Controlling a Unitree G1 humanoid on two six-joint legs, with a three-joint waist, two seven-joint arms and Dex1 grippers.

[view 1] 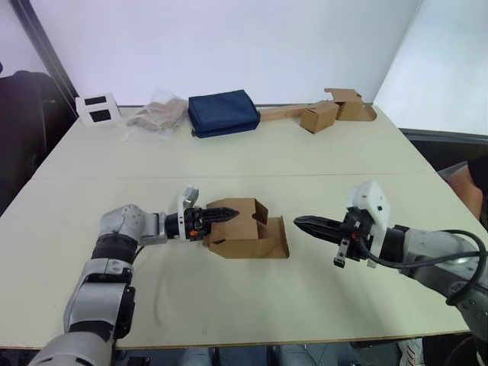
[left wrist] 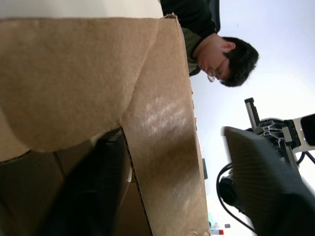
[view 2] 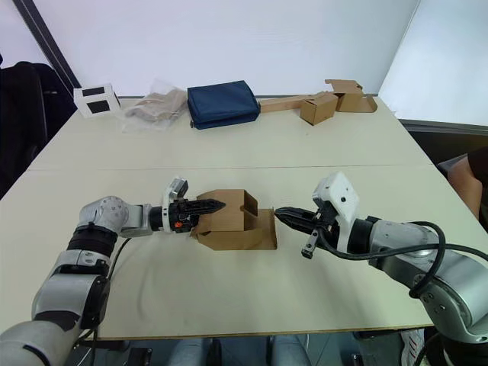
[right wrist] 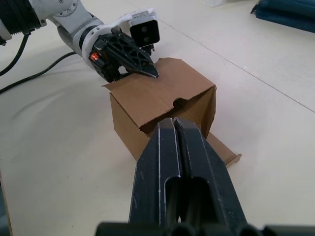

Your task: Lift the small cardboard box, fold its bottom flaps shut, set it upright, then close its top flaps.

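Cardboard first: the small cardboard box (view 1: 242, 226) sits on the table (view 1: 229, 156) at lower centre of the left eye frame, one flap lying flat toward the right. From frame left, the left gripper (view 1: 221, 216) is closing on the box's upper edge, one finger over the top panel and one inside. At right, the right gripper (view 1: 305, 223) points at the box, fingers pressed together and empty, just short of the flat flap.

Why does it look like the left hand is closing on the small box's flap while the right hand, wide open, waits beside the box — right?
Not quite. The right hand is shut, not wide open: the right wrist view shows its two fingers pressed together, pointing at the small cardboard box. The rest stands: the left hand is closing on the box's flap, and the right hand waits beside the box without touching it.
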